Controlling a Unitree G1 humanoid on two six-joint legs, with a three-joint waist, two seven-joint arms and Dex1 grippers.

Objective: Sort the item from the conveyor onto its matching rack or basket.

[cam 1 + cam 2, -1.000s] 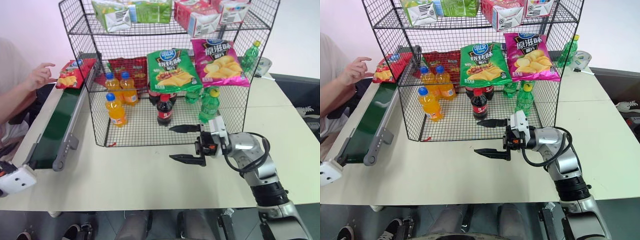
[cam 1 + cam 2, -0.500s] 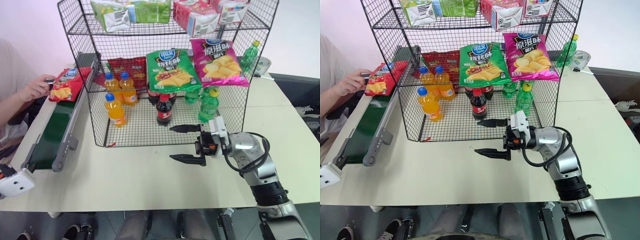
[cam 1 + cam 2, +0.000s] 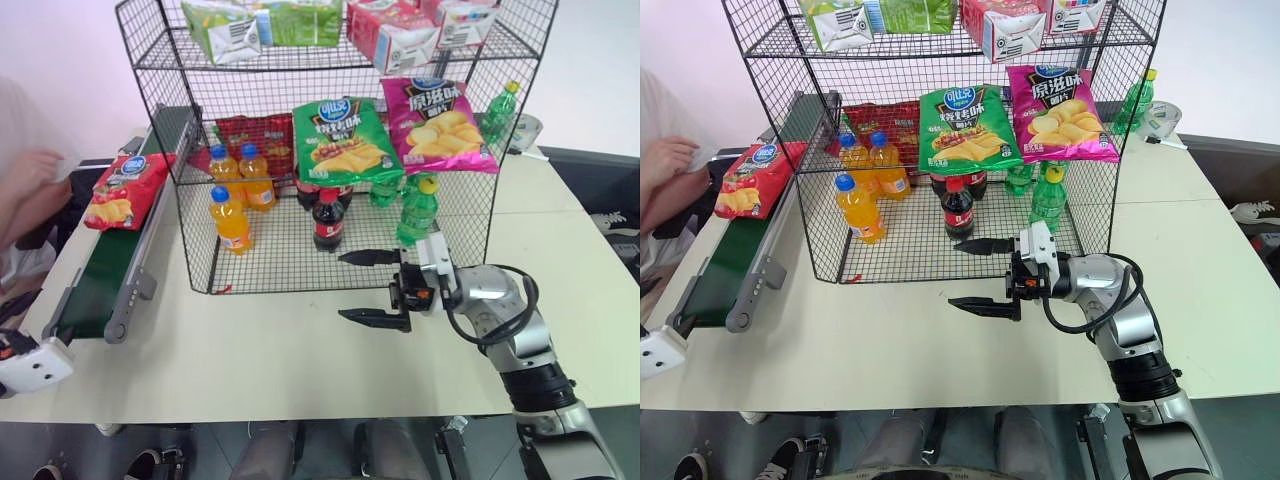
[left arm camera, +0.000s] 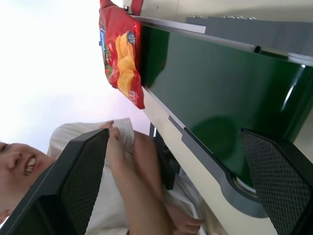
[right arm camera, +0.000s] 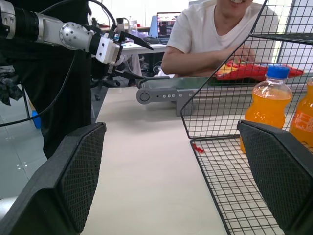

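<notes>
While the glossy red potato-chip bag with the blue oval logo lies on the long dark green conveyor belt with grey metal rails, partly overhanging its outer rail, the sound course is probably to wait at the belt's near end and close on the bag's middle only once it is within reach, then carry it to the tall black wire-mesh rack beside the red bags already inside. From the head views, the right gripper hovers over the pale worktop just before the rack, pointing sideways, black fingers spread and empty; a person's hand is near the belt's far part. Seen from the left wrist, the left gripper faces along the belt, fingers wide apart, nothing between them. The right wrist view looks across the worktop to the left gripper, waiting near the belt's end.
</notes>
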